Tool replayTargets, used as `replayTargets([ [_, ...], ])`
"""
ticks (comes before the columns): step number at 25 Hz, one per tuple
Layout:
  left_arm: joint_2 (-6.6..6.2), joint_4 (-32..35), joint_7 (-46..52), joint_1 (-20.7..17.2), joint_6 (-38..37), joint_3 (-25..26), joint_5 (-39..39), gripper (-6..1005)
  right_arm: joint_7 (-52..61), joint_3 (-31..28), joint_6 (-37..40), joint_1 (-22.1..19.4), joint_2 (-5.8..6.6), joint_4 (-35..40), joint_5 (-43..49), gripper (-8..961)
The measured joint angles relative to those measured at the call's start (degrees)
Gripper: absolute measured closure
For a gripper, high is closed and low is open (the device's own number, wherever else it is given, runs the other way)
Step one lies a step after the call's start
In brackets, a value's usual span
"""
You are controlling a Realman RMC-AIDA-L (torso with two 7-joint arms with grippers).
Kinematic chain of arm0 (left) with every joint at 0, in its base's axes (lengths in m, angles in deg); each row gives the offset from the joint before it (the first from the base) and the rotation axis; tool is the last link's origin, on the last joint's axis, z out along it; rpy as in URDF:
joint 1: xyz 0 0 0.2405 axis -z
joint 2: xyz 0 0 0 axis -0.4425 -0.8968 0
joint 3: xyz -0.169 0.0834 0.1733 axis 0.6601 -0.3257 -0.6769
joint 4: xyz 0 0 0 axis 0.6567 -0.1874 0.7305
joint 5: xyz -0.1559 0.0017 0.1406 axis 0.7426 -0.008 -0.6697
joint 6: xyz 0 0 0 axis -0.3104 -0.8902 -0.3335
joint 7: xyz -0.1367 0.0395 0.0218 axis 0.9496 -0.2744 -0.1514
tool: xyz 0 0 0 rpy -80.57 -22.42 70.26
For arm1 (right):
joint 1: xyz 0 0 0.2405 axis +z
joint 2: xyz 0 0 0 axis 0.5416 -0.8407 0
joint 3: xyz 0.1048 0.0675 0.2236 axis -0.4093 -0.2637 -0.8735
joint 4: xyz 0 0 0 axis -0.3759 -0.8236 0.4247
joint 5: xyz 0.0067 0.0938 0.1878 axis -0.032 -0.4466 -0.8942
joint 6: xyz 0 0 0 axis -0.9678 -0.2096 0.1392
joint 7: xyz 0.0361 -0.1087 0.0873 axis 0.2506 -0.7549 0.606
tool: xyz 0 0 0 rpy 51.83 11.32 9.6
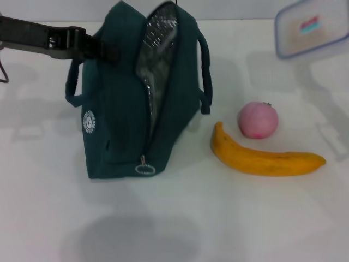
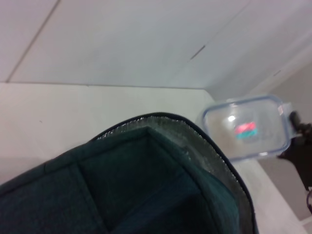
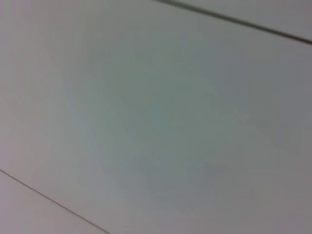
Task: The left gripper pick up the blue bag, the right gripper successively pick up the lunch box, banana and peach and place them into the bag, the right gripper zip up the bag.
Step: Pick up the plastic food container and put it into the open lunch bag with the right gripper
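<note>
The blue bag (image 1: 120,109) stands upright on the white table, its top unzipped and the silver lining showing. My left gripper (image 1: 106,50) reaches in from the left and is shut on the bag's upper edge by a handle. The clear lunch box (image 1: 312,27) with a blue rim hangs tilted above the table at the far right. In the left wrist view the lunch box (image 2: 243,127) floats beyond the bag (image 2: 146,190), with my dark right gripper (image 2: 296,146) shut on its edge. The banana (image 1: 262,158) and pink peach (image 1: 258,119) lie to the right of the bag.
The bag's zipper pull ring (image 1: 145,168) hangs low on its front end. The white table (image 1: 218,229) stretches out in front of the bag and fruit. The right wrist view shows only a pale blank surface.
</note>
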Motion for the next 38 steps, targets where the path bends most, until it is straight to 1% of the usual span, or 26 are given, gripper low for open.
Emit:
replayTargets([
  [4, -0.25, -0.54, 0.14, 0.09, -0.74, 0.15, 1.76, 966, 1.68, 0.01, 5.37, 0.2, 0.35, 0.61, -3.51, 853],
  [7, -0.22, -0.57, 0.24, 0.05, -0.77, 0.16, 2.18, 966, 4.1, 0.01, 7.77, 1.35, 0.36, 1.94, -4.2, 852],
  [13, 0.41, -0.64, 0.5, 0.12, -0.81, -0.15, 2.9, 966, 6.8, 1.99, 10.38, 7.4, -0.22, 3.68, -3.95, 849],
  [18, 0.94, -0.78, 0.76, 0.33, -0.81, -0.23, 3.21, 966, 7.85, 6.34, 10.73, 12.68, -0.85, 3.71, -4.09, 847],
  [21, 1.34, -0.79, 0.8, 0.9, -0.65, -0.23, 3.42, 966, 8.64, 9.99, 10.82, 13.98, -0.88, 3.88, -4.37, 846],
  [26, 1.61, -0.82, 0.72, 0.65, -0.42, 0.1, 3.57, 966, 9.13, 14.82, 10.31, 13.31, -0.88, 4.34, -4.57, 844],
  [30, 1.63, -1.74, 0.39, 0.36, -0.4, 0.21, 4.79, 965, 8.83, 18.74, 9.67, 11.0, -0.88, 4.37, -4.64, 842],
  [34, 1.37, -2.8, 0.22, 0.24, -0.42, 0.16, 5.49, 965, 8.64, 21.78, 7.03, 8.56, -0.87, 4.13, -3.99, 841],
  [38, 1.35, -3.0, 0.13, 0.02, -0.44, 0.13, 5.54, 965, 8.64, 24.45, 5.86, 8.44, -0.88, 4.39, -3.68, 839],
])
